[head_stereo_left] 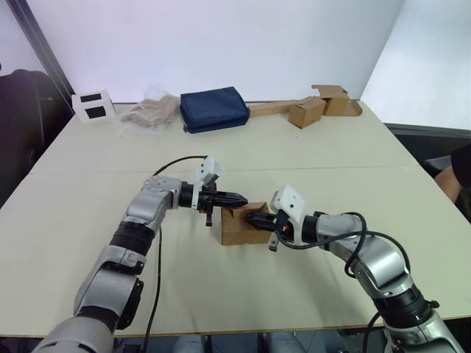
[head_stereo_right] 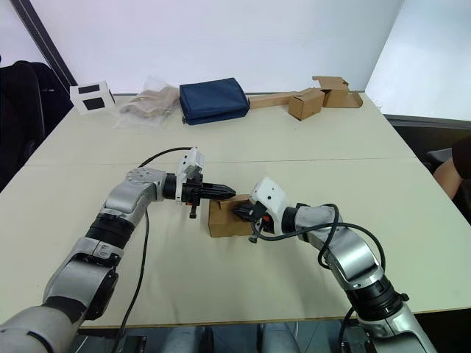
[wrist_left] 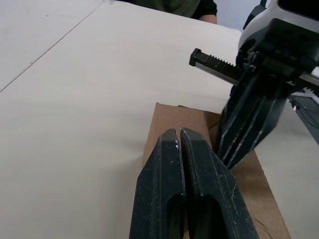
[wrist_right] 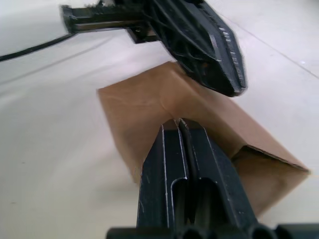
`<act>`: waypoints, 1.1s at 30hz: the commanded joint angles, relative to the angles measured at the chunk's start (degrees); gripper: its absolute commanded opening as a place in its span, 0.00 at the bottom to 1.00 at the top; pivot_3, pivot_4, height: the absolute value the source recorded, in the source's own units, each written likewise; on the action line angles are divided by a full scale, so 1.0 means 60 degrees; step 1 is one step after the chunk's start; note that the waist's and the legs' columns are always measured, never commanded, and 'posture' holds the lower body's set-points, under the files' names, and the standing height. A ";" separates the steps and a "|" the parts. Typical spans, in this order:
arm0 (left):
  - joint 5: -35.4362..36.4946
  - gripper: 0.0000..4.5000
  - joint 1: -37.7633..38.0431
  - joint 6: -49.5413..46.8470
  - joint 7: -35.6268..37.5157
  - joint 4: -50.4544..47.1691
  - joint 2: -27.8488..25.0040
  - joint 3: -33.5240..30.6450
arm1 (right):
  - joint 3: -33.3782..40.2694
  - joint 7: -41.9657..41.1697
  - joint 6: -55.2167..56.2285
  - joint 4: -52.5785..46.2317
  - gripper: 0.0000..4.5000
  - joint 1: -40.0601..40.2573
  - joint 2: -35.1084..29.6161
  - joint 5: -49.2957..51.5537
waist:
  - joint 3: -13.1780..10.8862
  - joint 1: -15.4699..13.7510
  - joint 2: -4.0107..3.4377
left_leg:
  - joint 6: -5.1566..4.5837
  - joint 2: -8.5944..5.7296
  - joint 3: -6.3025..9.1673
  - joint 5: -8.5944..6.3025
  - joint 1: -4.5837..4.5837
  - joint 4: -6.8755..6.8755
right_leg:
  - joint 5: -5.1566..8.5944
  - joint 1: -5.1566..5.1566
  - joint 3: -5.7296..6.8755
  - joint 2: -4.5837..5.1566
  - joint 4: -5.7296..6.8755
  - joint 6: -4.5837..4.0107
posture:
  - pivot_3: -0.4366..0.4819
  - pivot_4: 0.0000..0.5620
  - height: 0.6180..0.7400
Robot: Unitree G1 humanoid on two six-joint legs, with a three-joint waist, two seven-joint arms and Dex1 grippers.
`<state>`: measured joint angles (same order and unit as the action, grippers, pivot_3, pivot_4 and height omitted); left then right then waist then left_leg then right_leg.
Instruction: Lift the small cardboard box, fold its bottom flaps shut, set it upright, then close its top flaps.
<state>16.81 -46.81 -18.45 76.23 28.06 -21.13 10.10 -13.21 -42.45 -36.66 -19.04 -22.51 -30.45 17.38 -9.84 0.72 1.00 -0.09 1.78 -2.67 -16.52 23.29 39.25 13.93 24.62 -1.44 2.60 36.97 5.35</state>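
Observation:
The small cardboard box (head_stereo_left: 234, 232) sits on the table near its middle, plain brown, with a flap folded across its upper face. My left gripper (head_stereo_left: 241, 197) is shut with nothing between its fingers. Its tips hover over the box's far upper edge, as the left wrist view shows above the cardboard (wrist_left: 167, 117). My right gripper (head_stereo_left: 252, 218) is shut too, reaching in from the right with its tips against the box's upper flap (wrist_right: 134, 107). The two grippers' tips nearly meet over the box.
Along the far edge of the table lie a white box with black labels (head_stereo_left: 93, 106), a clear plastic bag (head_stereo_left: 151, 112), a navy blue pouch (head_stereo_left: 214, 109) and two other brown boxes with a long strip (head_stereo_left: 316, 109). A person's arm (head_stereo_left: 458, 173) shows at the right edge.

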 commanded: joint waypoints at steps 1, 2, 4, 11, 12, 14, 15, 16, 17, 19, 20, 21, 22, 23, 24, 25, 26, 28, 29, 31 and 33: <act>0.0121 0.02 -0.0172 0.0097 -0.0039 -0.0189 0.0049 -0.0230 | -0.0015 -0.0025 0.0199 0.0145 0.00 -0.0179 -0.0005 -0.0198 | 0.0000 0.0001 0.0000 | 0.0000 0.0000 0.0000 0.0000 0.0000 0.0000 | 0.0000 0.0000 0.0000 0.0000 0.0000 0.0000 | 0.48 0.27 1.00; 0.0119 0.02 -0.0168 0.0102 -0.0037 -0.0197 0.0047 -0.0228 | -0.0017 -0.0040 0.0215 0.0173 0.00 -0.0197 -0.0006 -0.0223 | 0.0000 0.0000 0.0000 | 0.0000 0.0000 0.0000 0.0000 0.0000 0.0000 | 0.0000 0.0000 0.0000 0.0000 0.0000 0.0000 | 0.48 0.27 1.00; 0.0094 0.02 -0.0155 0.0138 -0.0024 -0.0226 0.0033 -0.0207 | -0.0009 -0.0081 0.0212 0.0184 0.00 -0.0215 -0.0007 -0.0214 | 0.0000 -0.0001 0.0000 | 0.0000 0.0000 0.0000 0.0000 0.0000 0.0000 | 0.0000 0.0000 0.0000 0.0000 0.0000 0.0000 | 0.48 0.27 1.00; -0.0234 0.02 0.0070 0.0530 0.0051 -0.0273 -0.0085 0.0057 | 0.0394 -0.0352 0.0026 -0.0169 0.00 -0.0102 -0.0096 0.0200 | 0.0000 -0.0002 0.0000 | 0.0000 0.0000 0.0000 0.0000 0.0000 0.0000 | 0.0000 0.0000 0.0000 0.0000 0.0000 0.0000 | 0.48 0.27 1.00; -0.0266 0.02 0.0093 0.0575 0.0049 -0.0267 -0.0086 0.0078 | 0.0459 -0.0372 -0.0006 -0.0214 0.00 -0.0100 -0.0096 0.0272 | 0.0000 -0.0002 0.0000 | 0.0000 0.0000 0.0000 0.0000 0.0000 0.0000 | 0.0000 0.0000 0.0000 0.0000 0.0000 0.0000 | 0.48 0.27 1.00; -0.0502 0.02 0.0218 0.0843 0.0028 -0.0224 -0.0133 0.0215 | 0.0901 -0.0421 -0.0275 -0.0520 0.00 -0.0172 -0.0029 0.0829 | 0.0000 -0.0003 0.0000 | 0.0000 0.0000 0.0001 0.0000 0.0000 0.0000 | 0.0000 0.0000 0.0000 0.0000 0.0000 0.0000 | 0.48 0.27 1.00; -0.0656 0.02 0.0312 0.1021 0.0013 -0.0211 -0.0176 0.0309 | 0.1198 -0.0436 -0.0466 -0.0739 0.00 -0.0223 0.0019 0.1216 | 0.0000 -0.0003 0.0000 | 0.0000 0.0000 0.0000 0.0000 0.0000 0.0000 | 0.0000 0.0000 0.0000 0.0001 0.0000 0.0000 | 0.48 0.27 1.00; -0.0768 0.02 0.0445 0.1098 -0.0016 -0.0235 -0.0206 0.0381 | 0.1626 -0.0341 -0.0752 -0.0967 0.00 -0.0329 0.0143 0.1739 | 0.0000 -0.0007 0.0000 | 0.0000 0.0001 0.0002 0.0000 0.0000 0.0000 | 0.0000 0.0000 -0.0001 0.0002 0.0000 0.0000 | 0.48 0.27 1.00; -0.0829 0.02 0.0534 0.1139 -0.0031 -0.0252 -0.0224 0.0416 | 0.1905 -0.0248 -0.0969 -0.1120 0.00 -0.0403 0.0225 0.2094 | 0.0000 -0.0009 0.0000 | 0.0000 0.0001 0.0006 0.0000 0.0000 0.0000 | 0.0000 0.0000 -0.0001 0.0003 0.0000 0.0000 | 0.48 0.27 1.00; -0.0793 0.02 0.0685 0.1088 0.0017 -0.0408 -0.0267 0.0419 | 0.2301 -0.0064 -0.1276 -0.1288 0.00 -0.0554 0.0294 0.2550 | 0.0001 0.0001 -0.0001 | 0.0000 0.0004 0.0009 0.0000 -0.0001 0.0000 | 0.0000 0.0000 -0.0002 0.0003 0.0002 0.0001 | 0.48 0.27 1.00; -0.0763 0.02 0.0703 0.1047 0.0022 -0.0485 -0.0284 0.0393 | 0.2383 0.0007 -0.1346 -0.1322 0.00 -0.0606 0.0290 0.2639 | 0.0001 0.0004 -0.0002 | 0.0000 0.0005 0.0009 0.0000 -0.0004 0.0000 | 0.0000 -0.0002 -0.0001 0.0003 0.0002 0.0000 | 0.48 0.27 1.00; -0.0704 0.02 0.0686 0.0957 0.0010 -0.0582 -0.0292 0.0347 | 0.2431 0.0070 -0.1387 -0.1331 0.00 -0.0650 0.0283 0.2696 | 0.0002 0.0001 -0.0002 | 0.0000 0.0005 0.0010 0.0000 -0.0007 -0.0001 | 0.0000 -0.0006 -0.0001 0.0003 0.0003 0.0000 | 0.48 0.27 1.00; -0.0621 0.02 0.0632 0.0835 -0.0032 -0.0675 -0.0280 0.0272 | 0.2455 0.0125 -0.1411 -0.1317 0.00 -0.0697 0.0275 0.2740 | 0.0002 0.0000 -0.0002 | 0.0000 0.0006 0.0013 0.0000 -0.0009 -0.0001 | 0.0000 -0.0007 0.0001 0.0001 0.0004 0.0000 | 0.48 0.27 1.00; -0.0528 0.02 0.0559 0.0699 -0.0095 -0.0767 -0.0257 0.0185 | 0.2464 0.0167 -0.1418 -0.1286 0.00 -0.0748 0.0269 0.2770 | 0.0002 0.0000 -0.0002 | 0.0000 0.0006 0.0015 0.0000 -0.0008 -0.0001 | 0.0000 -0.0007 0.0002 0.0000 0.0004 -0.0001 | 0.48 0.27 1.00; -0.0433 0.02 0.0493 0.0564 -0.0137 -0.0885 -0.0244 0.0105 | 0.2454 0.0192 -0.1409 -0.1243 0.00 -0.0798 0.0256 0.2779 | 0.0002 -0.0002 -0.0002 | 0.0000 0.0006 0.0014 0.0000 -0.0007 -0.0001 | 0.0000 -0.0007 0.0002 0.0000 0.0004 0.0000 | 0.48 0.27 1.00; -0.0315 0.02 0.0439 0.0407 -0.0168 -0.1043 -0.0236 0.0020 | 0.2427 0.0206 -0.1383 -0.1190 0.00 -0.0850 0.0241 0.2767 | 0.0002 -0.0001 -0.0002 | 0.0000 0.0005 0.0013 0.0000 -0.0005 -0.0001 | 0.0000 -0.0006 0.0001 0.0001 0.0003 -0.0001 | 0.48 0.27 1.00; -0.0142 0.02 0.0380 0.0154 -0.0214 -0.1228 -0.0222 -0.0089 | 0.2389 0.0219 -0.1353 -0.1118 0.00 -0.0906 0.0235 0.2733 | 0.0002 0.0000 -0.0002 | 0.0000 0.0005 0.0013 0.0000 -0.0004 -0.0001 | 0.0000 -0.0006 0.0002 0.0001 0.0002 0.0000 | 0.48 0.27 1.00; 0.0217 0.02 0.0282 -0.0357 -0.0354 -0.1629 -0.0218 -0.0333 | 0.2256 0.0220 -0.1254 -0.0947 0.00 -0.1014 0.0217 0.2592 | 0.0001 0.0003 0.0000 | 0.0000 0.0003 0.0010 0.0000 -0.0001 -0.0001 | 0.0000 -0.0004 0.0000 0.0004 0.0001 0.0000 | 0.48 0.27 1.00; 0.0334 0.02 0.0254 -0.0535 -0.0413 -0.1796 -0.0229 -0.0419 | 0.2195 0.0208 -0.1213 -0.0881 0.00 -0.1059 0.0206 0.2536 | 0.0001 0.0004 0.0000 | 0.0000 0.0003 0.0010 0.0000 0.0000 0.0000 | 0.0000 -0.0003 0.0000 0.0004 0.0000 0.0000 | 0.48 0.27 1.00; 0.0575 0.02 0.0207 -0.0957 -0.0642 -0.2139 -0.0235 -0.0630 | 0.2072 0.0144 -0.1099 -0.0757 0.00 -0.1157 0.0179 0.2436 | 0.0001 0.0006 -0.0001 | 0.0000 0.0003 0.0013 0.0000 0.0000 -0.0001 | 0.0000 -0.0002 0.0001 0.0003 0.0000 0.0001 | 0.48 0.27 1.00; 0.0845 0.02 0.0198 -0.1444 -0.0893 -0.2523 -0.0284 -0.0854 | 0.1879 0.0016 -0.0907 -0.0617 0.00 -0.1264 0.0146 0.2289 | 0.0000 0.0015 -0.0001 | 0.0000 0.0004 0.0014 0.0000 0.0001 -0.0001 | 0.0000 0.0000 0.0001 0.0001 0.0001 0.0001 | 0.48 0.27 1.00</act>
<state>19.67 -44.11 -25.24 71.95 16.17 -22.37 7.12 -1.89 -41.72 -43.77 -22.31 -28.62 -29.22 31.54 -9.83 0.81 0.99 -0.09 1.81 -2.59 -16.52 23.30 39.24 13.93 24.62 -1.43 2.61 36.99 5.36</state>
